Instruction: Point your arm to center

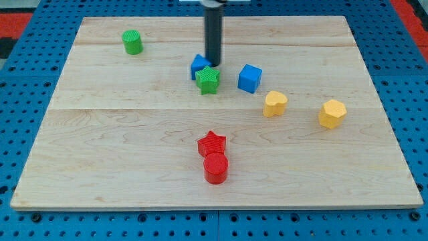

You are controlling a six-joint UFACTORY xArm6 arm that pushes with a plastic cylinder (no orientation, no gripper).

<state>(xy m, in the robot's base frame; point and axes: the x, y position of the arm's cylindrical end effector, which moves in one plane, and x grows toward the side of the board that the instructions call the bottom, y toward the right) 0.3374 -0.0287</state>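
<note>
My tip (212, 63) is at the end of the dark rod that comes down from the view's top centre. It sits just above a green star block (208, 79) and touches or nearly touches the right side of a blue block (198, 66) behind that star. A blue cube (249, 78) lies to the tip's right. The wooden board (134, 134) fills most of the view.
A green cylinder (132, 42) stands at the upper left. Two yellow blocks (275, 104) (332, 114) lie at the right. A red star (212, 143) and a red cylinder (215, 168) touch each other at the lower centre. A blue pegboard (27, 134) surrounds the board.
</note>
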